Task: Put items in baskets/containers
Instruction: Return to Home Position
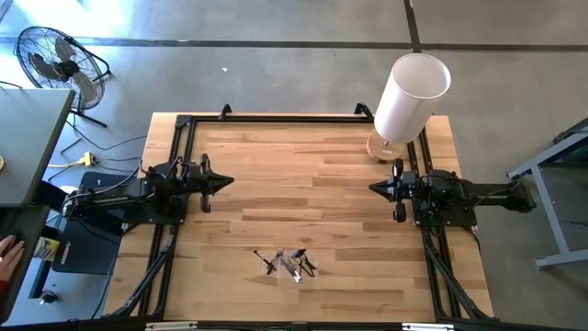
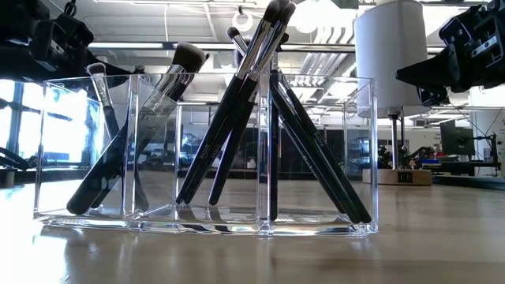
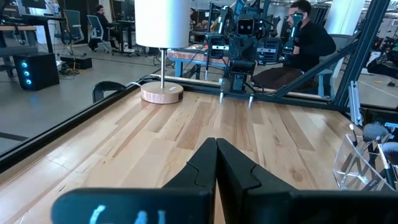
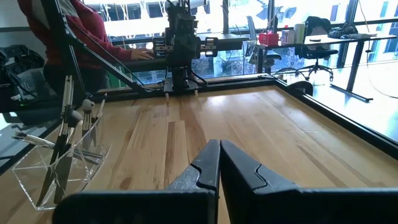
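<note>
The clear holder [image 2: 205, 158] stands on the table near its near edge, seen also in the high view as the holder [image 1: 289, 265]. Several dark-handled brushes [image 2: 237, 118] lean inside its compartments, handle ends on the holder's floor, bristle tips up. The right wrist view shows the holder [image 4: 59, 158] with brushes off to one side; the left wrist view shows its edge [image 3: 367, 158]. My left gripper [image 1: 225, 182] hovers shut at the table's left side, my right gripper [image 1: 375, 188] shut at the right. Neither is near the holder.
A tall white cylinder [image 1: 409, 97] on a round wooden base [image 1: 384, 147] stands at the table's far right corner. A black frame [image 1: 184, 124] runs along the table's edges. Bare wood [image 1: 303, 184] lies between the arms. People sit beyond the table.
</note>
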